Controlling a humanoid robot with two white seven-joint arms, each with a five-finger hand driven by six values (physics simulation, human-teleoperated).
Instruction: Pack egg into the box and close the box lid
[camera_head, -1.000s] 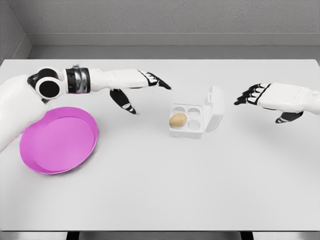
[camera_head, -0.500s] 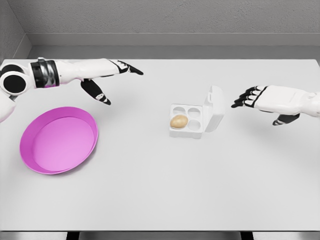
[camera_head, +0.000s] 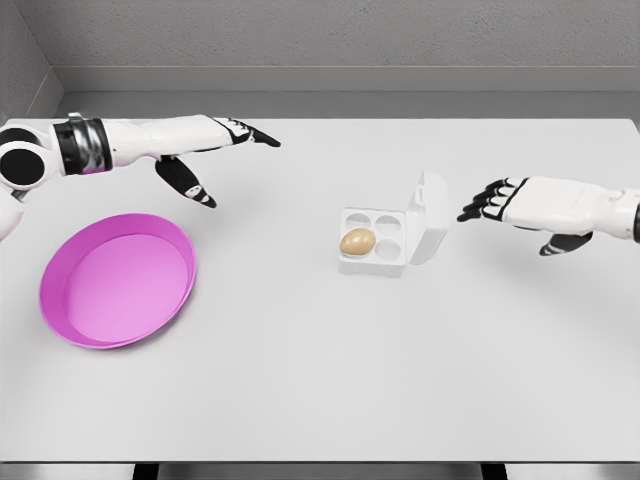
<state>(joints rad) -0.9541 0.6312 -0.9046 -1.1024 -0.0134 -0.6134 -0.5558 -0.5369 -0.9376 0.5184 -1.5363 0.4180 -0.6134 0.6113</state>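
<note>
Beside the box (camera_head: 390, 238), the right hand's (camera_head: 520, 205) arm runs off the picture's right edge; the box's upright lid (camera_head: 430, 215) hides its own far face.

Matt, smooth surfaces throughout

We see a matt white table (camera_head: 300, 380), a smooth plastic-looking pink bowl (camera_head: 118, 293), and a matt white box (camera_head: 400, 235).

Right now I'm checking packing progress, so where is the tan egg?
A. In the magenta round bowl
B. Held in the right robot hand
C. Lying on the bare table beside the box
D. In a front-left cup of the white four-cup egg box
D: the tan egg sits in the front-left cup of the white four-cup egg box, whose lid stands open.
</note>
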